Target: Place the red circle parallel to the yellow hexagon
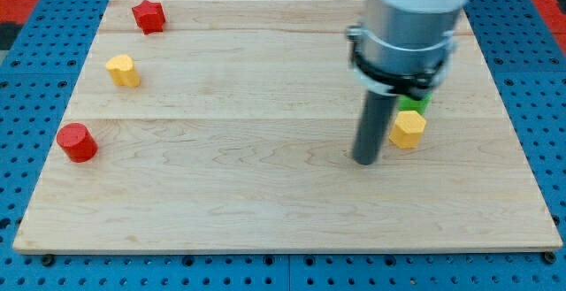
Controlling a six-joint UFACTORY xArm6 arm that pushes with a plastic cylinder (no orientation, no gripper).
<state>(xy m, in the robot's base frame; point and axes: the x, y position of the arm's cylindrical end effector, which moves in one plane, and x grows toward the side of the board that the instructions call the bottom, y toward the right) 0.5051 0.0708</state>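
In the camera view, my tip (366,161) rests on the pale wooden desk (265,194) right of centre, just left of the yellow hexagon block (408,129) and apart from it. A green block (416,102), its shape mostly hidden behind my rod, sits just above the hexagon. I carry no gripper, only this rod, so there is nothing to spread or pinch. The red circle block (77,142) lies far off at the left edge of the frame, with a yellow block (124,70) and a red star block (149,15) in the upper left. I judge the push is not yet begun: next I must cross leftward, get behind the circle, and shove it rightward level with the hexagon.
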